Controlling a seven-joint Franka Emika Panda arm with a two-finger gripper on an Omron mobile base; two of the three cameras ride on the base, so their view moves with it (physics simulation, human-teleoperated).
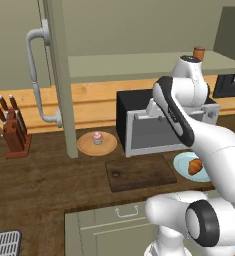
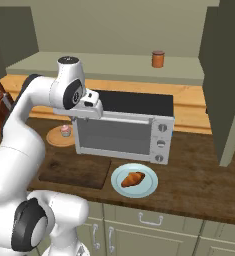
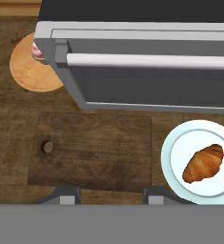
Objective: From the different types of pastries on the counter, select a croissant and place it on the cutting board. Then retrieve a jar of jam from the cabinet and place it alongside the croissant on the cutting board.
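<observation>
The golden-brown croissant (image 3: pixel 203 164) lies on a pale blue plate (image 3: pixel 176 145) on the dark wood counter (image 1: pixel 44 185), just right of the cutting board (image 3: pixel 94 147). The board is bare, its small hole at the left end. My gripper (image 3: pixel 111 196) hangs open high over the board, in front of the toaster oven; its fingertips (image 3: pixel 66 195) stand wide apart with nothing between them. The pink-frosted cupcake (image 1: pixel 97 137) sits on a round tan plate (image 1: pixel 96 146). The jar of jam (image 2: pixel 158 58) stands on the shelf (image 2: pixel 109 65) of the open cabinet.
A silver toaster oven (image 2: pixel 121 132) stands right behind the board and the blue plate. The cabinet door (image 1: pixel 61 75) with its curved grey handle (image 1: pixel 36 75) hangs open at the left. A knife block (image 1: pixel 14 131) is at the far left of the counter.
</observation>
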